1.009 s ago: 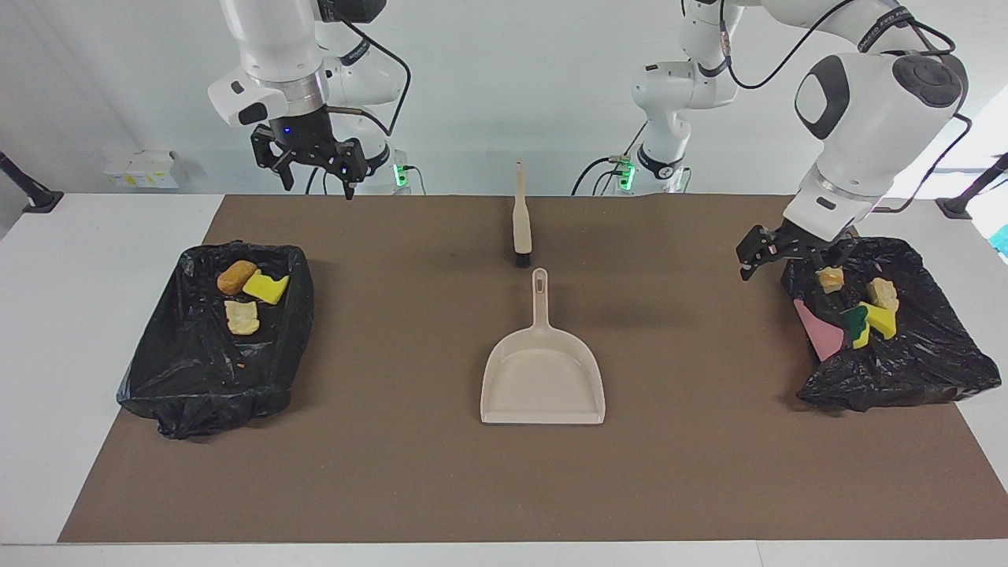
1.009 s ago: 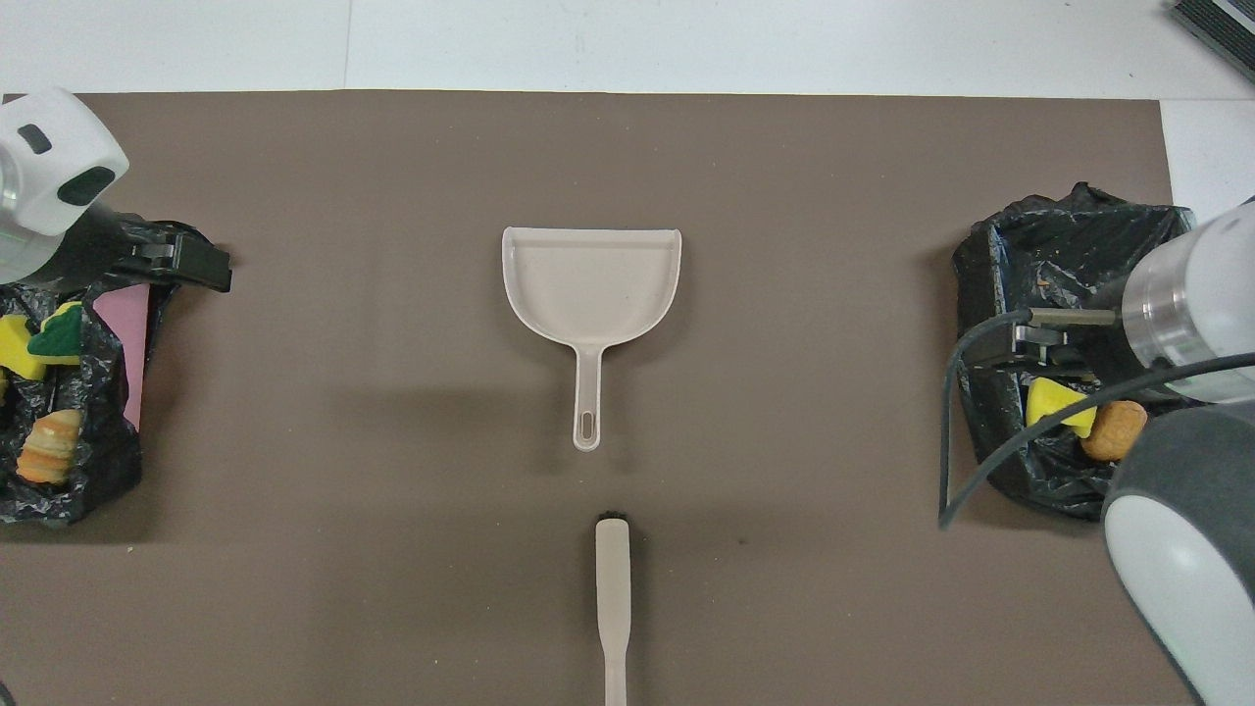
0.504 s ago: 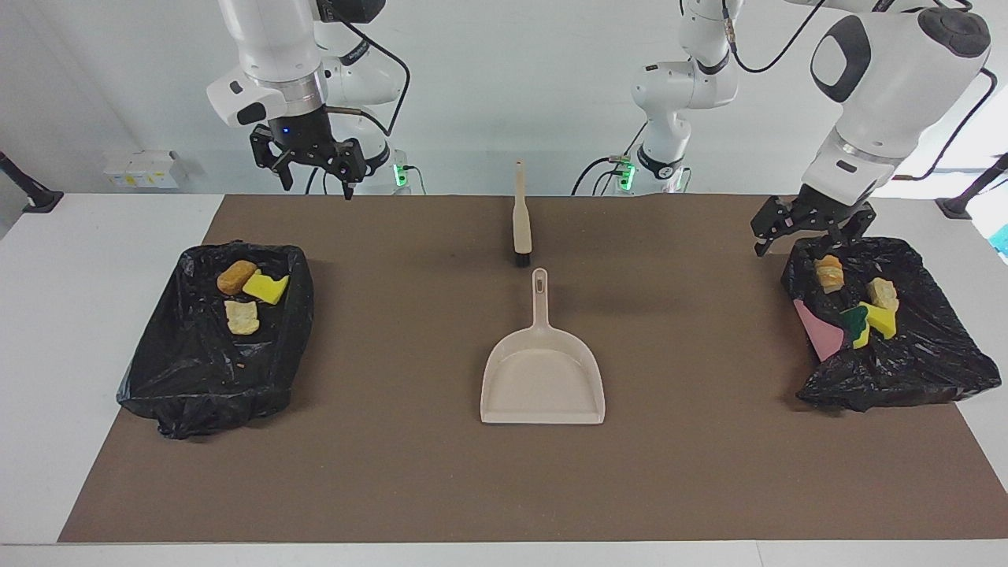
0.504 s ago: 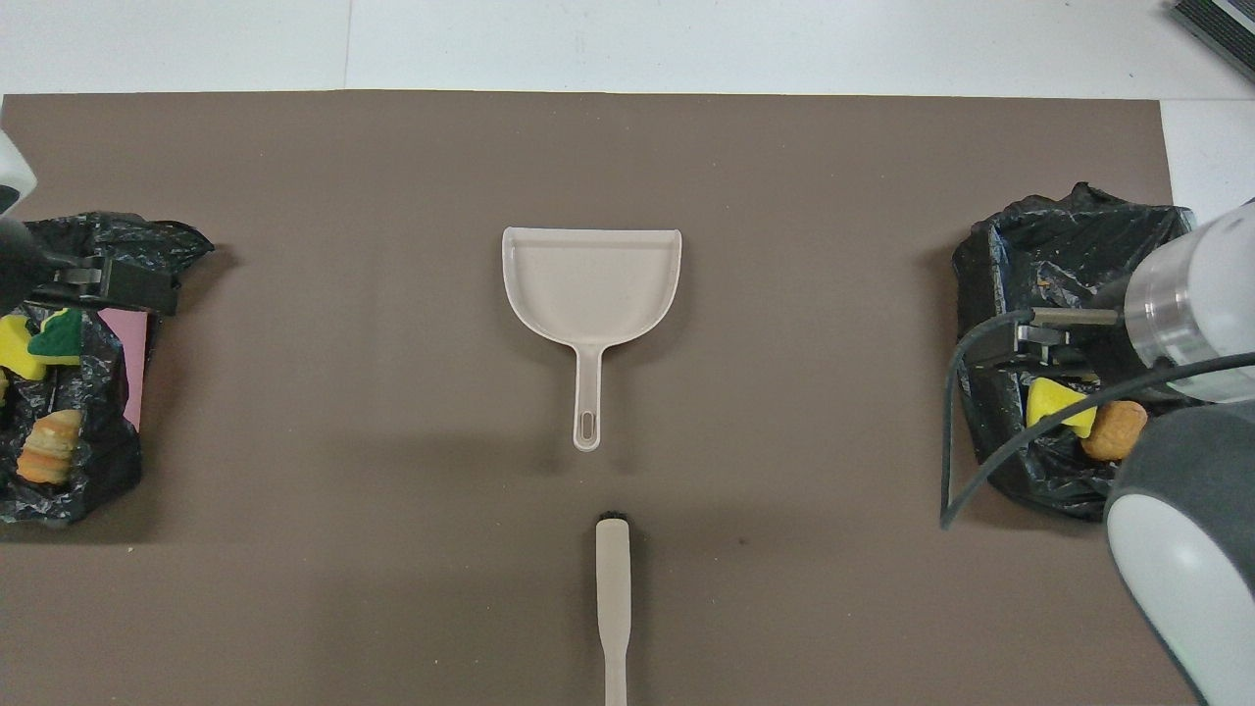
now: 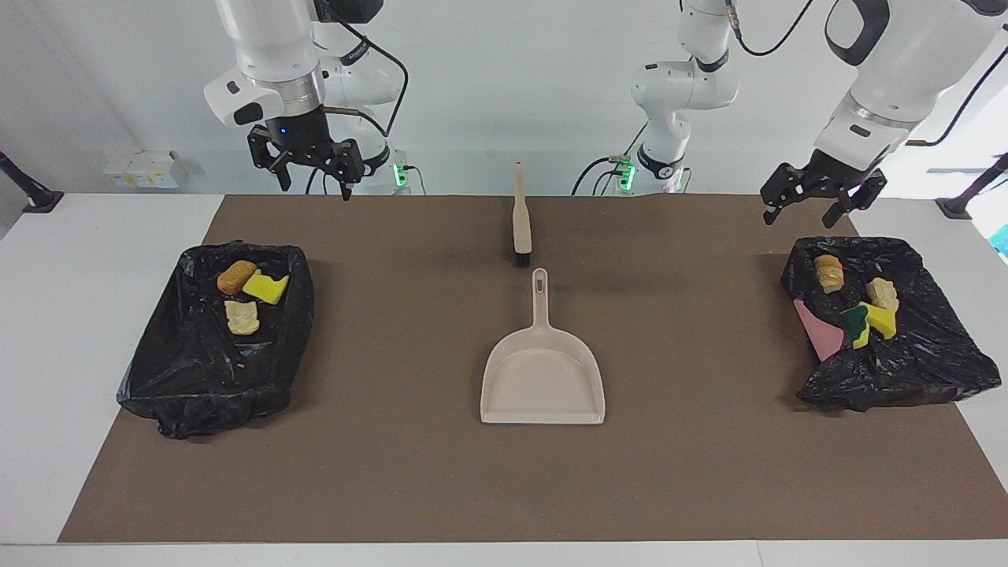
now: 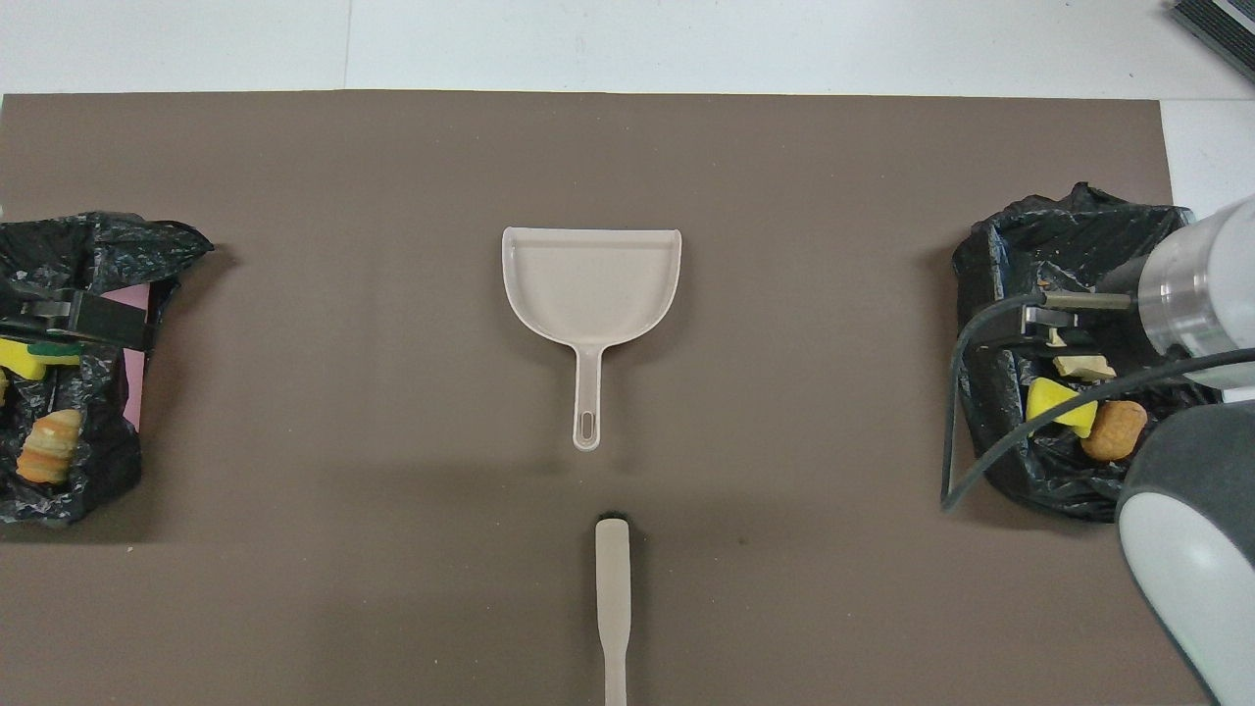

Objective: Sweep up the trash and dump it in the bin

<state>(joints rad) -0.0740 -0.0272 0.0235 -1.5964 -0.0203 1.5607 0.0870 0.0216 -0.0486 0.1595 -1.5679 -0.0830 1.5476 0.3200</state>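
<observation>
Two black-lined bins, no legible writing

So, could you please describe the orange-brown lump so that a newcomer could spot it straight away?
Start at the black-lined bin at the right arm's end of the brown mat. Three bits of trash lie in the part of it nearest the robots. The orange-brown lump is the rounded, bread-like one, touching the yellow sponge wedge, with the pale foam chunk just farther out.
</observation>
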